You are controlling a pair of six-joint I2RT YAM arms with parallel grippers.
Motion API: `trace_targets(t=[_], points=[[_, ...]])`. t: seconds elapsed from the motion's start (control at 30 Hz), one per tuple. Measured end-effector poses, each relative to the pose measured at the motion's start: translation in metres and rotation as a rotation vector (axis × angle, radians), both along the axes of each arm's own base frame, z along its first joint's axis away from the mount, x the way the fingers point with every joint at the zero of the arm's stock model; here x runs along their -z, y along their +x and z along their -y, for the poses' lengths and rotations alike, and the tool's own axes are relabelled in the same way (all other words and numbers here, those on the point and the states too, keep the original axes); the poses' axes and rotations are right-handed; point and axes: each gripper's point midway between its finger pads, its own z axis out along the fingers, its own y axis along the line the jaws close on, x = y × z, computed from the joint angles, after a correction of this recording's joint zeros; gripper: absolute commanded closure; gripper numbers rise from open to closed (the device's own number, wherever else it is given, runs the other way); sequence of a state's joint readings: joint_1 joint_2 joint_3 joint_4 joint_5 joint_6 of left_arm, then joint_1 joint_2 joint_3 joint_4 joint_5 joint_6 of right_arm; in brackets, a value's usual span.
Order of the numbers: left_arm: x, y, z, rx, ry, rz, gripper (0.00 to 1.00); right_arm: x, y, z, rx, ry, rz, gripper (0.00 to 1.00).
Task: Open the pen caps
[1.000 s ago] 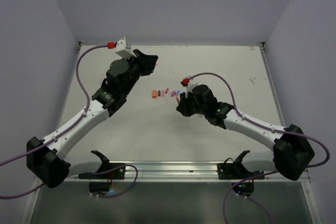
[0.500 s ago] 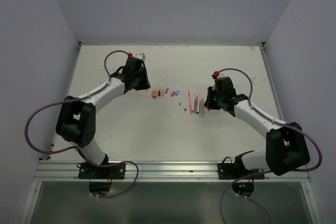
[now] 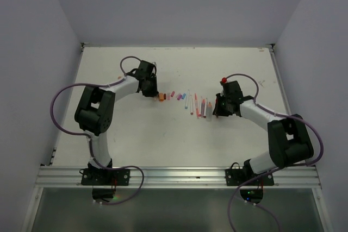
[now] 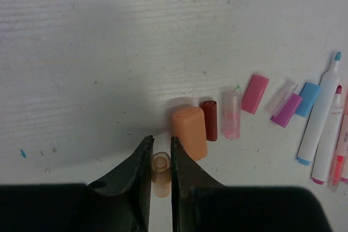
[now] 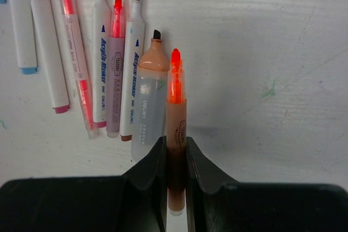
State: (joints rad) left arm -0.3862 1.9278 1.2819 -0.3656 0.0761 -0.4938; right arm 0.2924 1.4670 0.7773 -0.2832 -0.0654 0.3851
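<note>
In the left wrist view my left gripper [image 4: 161, 149] is shut on a small translucent orange pen cap [image 4: 161, 171] that lies on the white table. Right beside it lie a thick orange cap [image 4: 190, 132], a dark red cap [image 4: 209, 120], a clear pink cap [image 4: 232, 116], and pink [image 4: 255, 94], purple [image 4: 286, 110] and blue [image 4: 308, 99] caps. In the right wrist view my right gripper [image 5: 175, 144] is shut on a thin uncapped orange pen [image 5: 175, 107], low over the table at the right end of the pen row [image 5: 103, 63]. A thicker orange-necked marker [image 5: 148, 107] lies against it.
From above, the caps [image 3: 173, 95] and the uncapped pens [image 3: 194, 104] form one line across the middle of the table, with my left gripper [image 3: 154, 93] at its left end and my right gripper [image 3: 216, 107] at its right end. Walls close the table on three sides.
Both arms have come down, and the right one has swung out from over the middle. The left gripper now sits at the caps, the right at the end of the pen row.
</note>
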Motion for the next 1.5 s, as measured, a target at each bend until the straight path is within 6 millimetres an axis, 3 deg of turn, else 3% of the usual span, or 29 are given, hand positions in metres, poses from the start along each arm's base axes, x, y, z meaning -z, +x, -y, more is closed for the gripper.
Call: trace_targets(t=[0.2, 0.43, 0.67, 0.8, 0.97, 1.17, 1.27, 1.37, 1.5], points=[[0.010, 0.003, 0.002, 0.002, 0.003, -0.016, 0.79, 0.015, -0.004, -0.003, -0.012, 0.005, -0.052, 0.90], [0.011, 0.007, 0.001, -0.003, -0.009, -0.016, 0.65, 0.016, -0.002, -0.005, -0.014, 0.015, -0.047, 0.73], [0.009, 0.012, 0.001, -0.016, -0.026, -0.005, 0.50, 0.014, 0.000, -0.006, -0.008, 0.022, -0.035, 0.63], [0.005, 0.014, -0.003, -0.030, -0.028, 0.003, 0.37, 0.005, 0.001, -0.006, 0.000, 0.034, -0.008, 0.59], [-0.020, 0.014, -0.019, -0.075, -0.011, 0.045, 0.24, -0.027, 0.005, -0.004, 0.017, 0.045, 0.085, 0.42], [-0.093, 0.030, -0.053, -0.190, -0.015, 0.217, 0.15, -0.081, 0.008, -0.003, 0.019, 0.084, 0.240, 0.19], [-0.114, 0.036, -0.082, -0.268, 0.006, 0.270, 0.10, -0.104, 0.009, -0.003, 0.015, 0.104, 0.309, 0.14], [-0.117, 0.037, -0.119, -0.365, 0.050, 0.289, 0.10, -0.117, 0.007, -0.004, 0.009, 0.121, 0.348, 0.12], [-0.098, 0.027, -0.169, -0.481, 0.104, 0.247, 0.13, -0.124, 0.006, -0.004, 0.006, 0.128, 0.369, 0.11]])
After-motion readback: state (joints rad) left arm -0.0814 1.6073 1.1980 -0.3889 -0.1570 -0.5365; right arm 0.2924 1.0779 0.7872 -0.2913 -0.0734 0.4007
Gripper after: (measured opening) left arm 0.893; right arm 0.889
